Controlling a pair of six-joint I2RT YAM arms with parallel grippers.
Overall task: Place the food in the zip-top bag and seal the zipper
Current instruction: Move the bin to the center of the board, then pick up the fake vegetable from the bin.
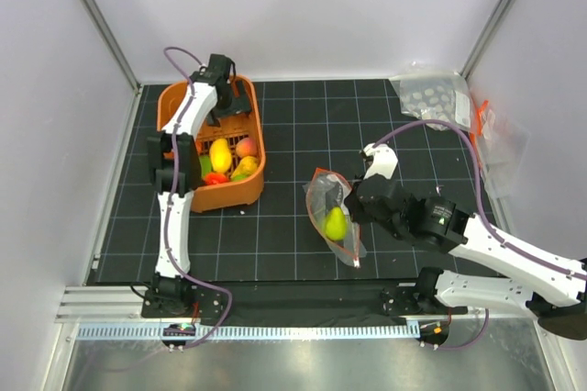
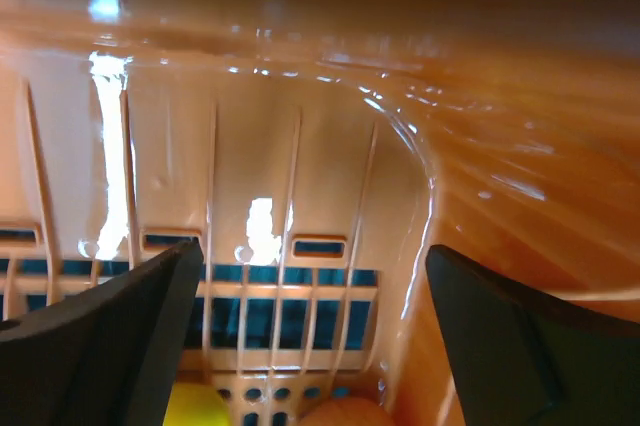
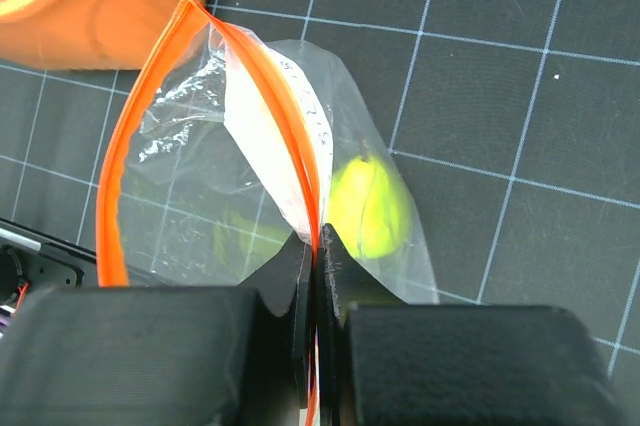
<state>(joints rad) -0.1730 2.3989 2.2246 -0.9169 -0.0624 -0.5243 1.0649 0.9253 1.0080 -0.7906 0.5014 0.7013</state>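
Right now R gripper [image 3: 315,246] pinches bag zipper [image 3: 130,136], L gripper [image 2: 310,296] open in basket [image 2: 480,196].

zip-top bag [image 1: 321,196] 1 | food [image 1: 336,223] inside 1 | basket [image 1: 234,194] 1 | spare bags [image 1: 431,93] 2

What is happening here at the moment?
The right gripper is shut on the zipper of the bag, and the bag's mouth gapes open. One yellow-green fruit lies inside. The left gripper, open, reaches into the basket, beside the other food.
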